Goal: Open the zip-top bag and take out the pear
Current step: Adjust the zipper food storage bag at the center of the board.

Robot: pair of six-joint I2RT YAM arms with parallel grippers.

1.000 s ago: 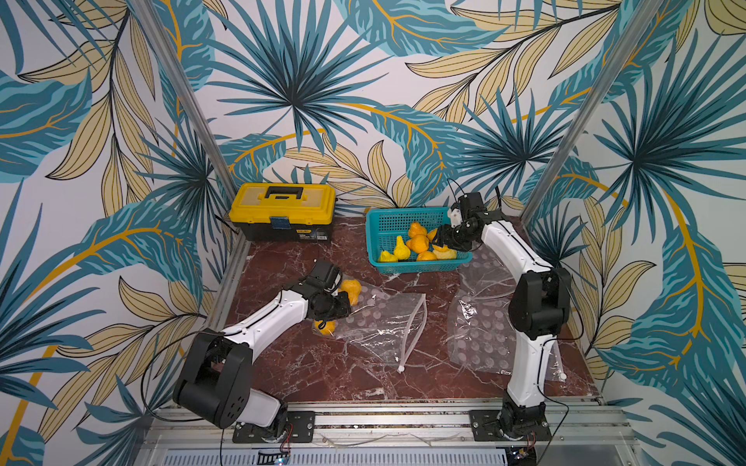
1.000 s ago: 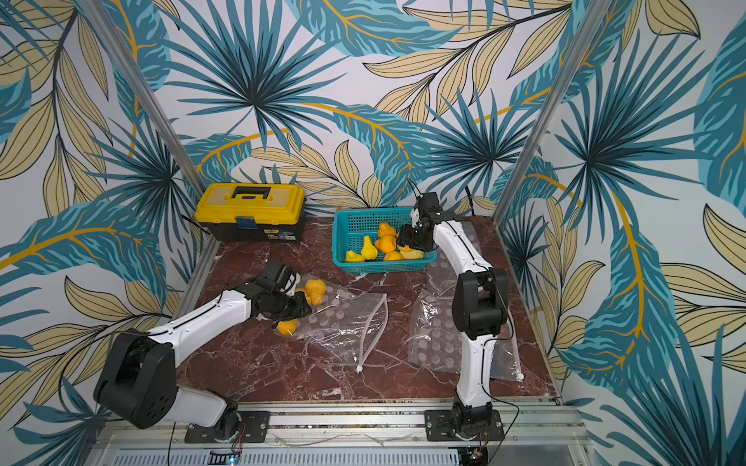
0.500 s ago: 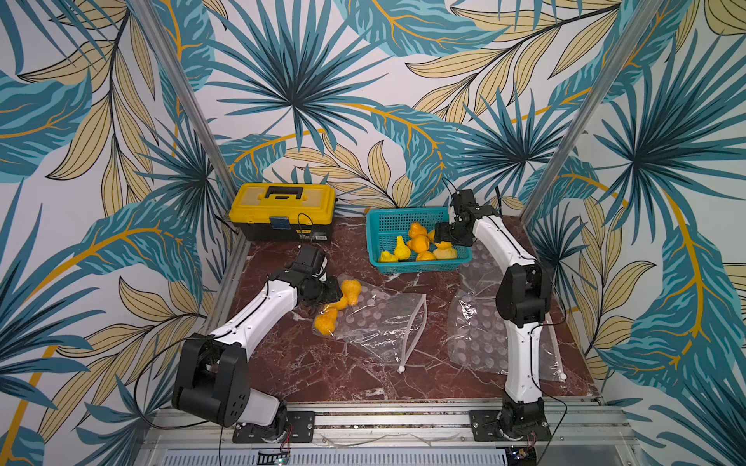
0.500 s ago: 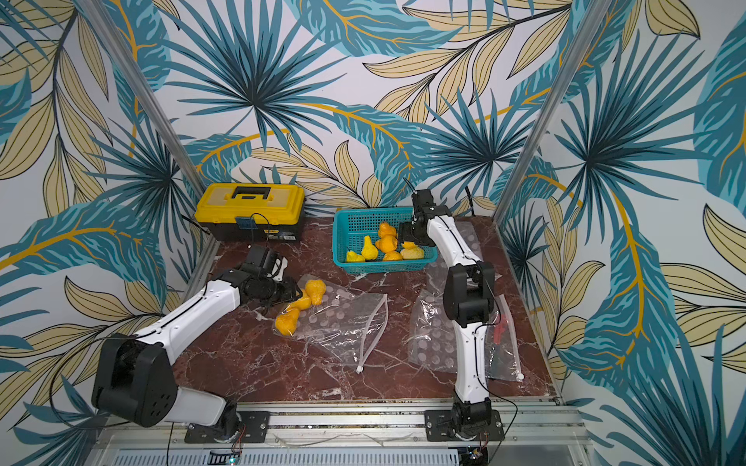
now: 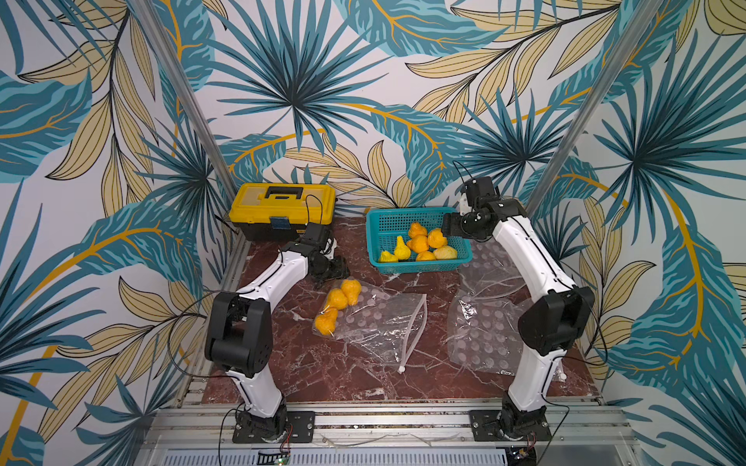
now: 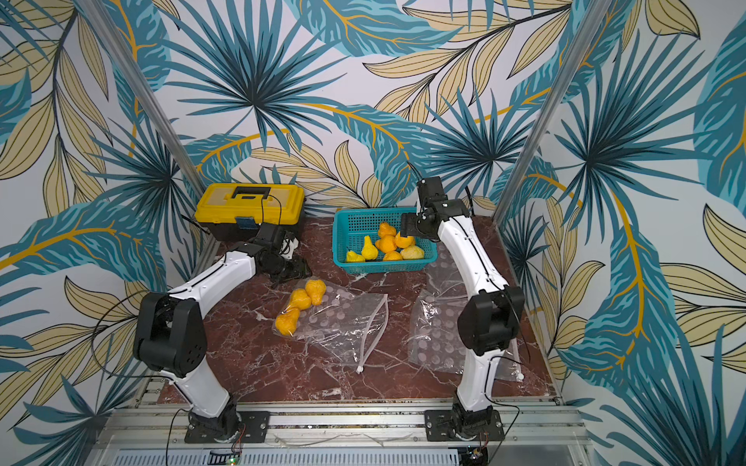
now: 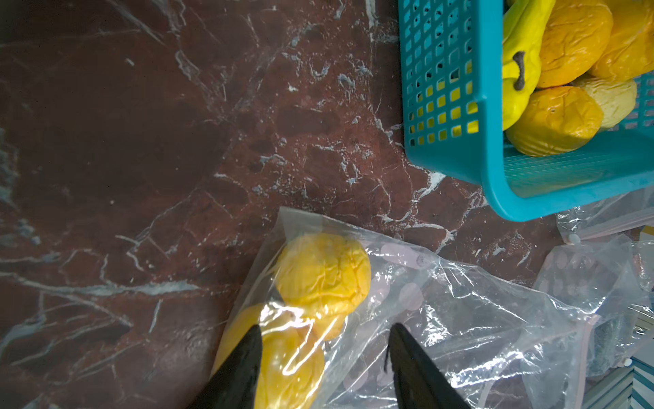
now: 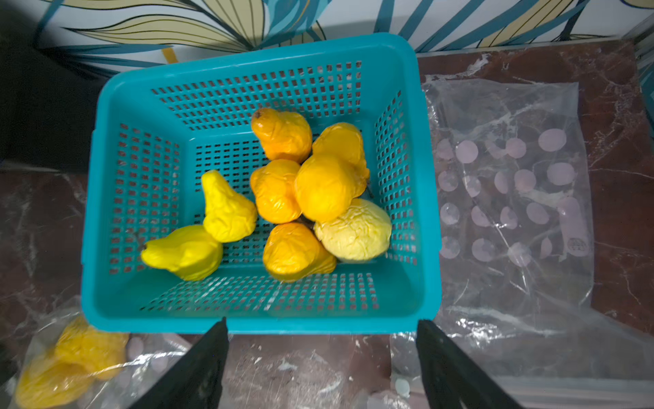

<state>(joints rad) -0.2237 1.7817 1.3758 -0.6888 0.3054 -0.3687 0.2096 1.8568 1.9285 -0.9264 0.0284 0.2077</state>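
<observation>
Bag [image 5: 377,327] with pears [image 5: 337,299] flat on table [image 5: 323,377]; left gripper [image 7: 325,326] above it, fingers apart, empty; right gripper [image 8: 322,321] over basket [image 8: 247,320] rim, fingers wide, empty.

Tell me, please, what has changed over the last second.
The left tool opened, let go of the bagged pears and drew back toward the toolbox. The right tool opened wider and rose from the pears in the basket. The bag, basket and toolbox did not move.
</observation>
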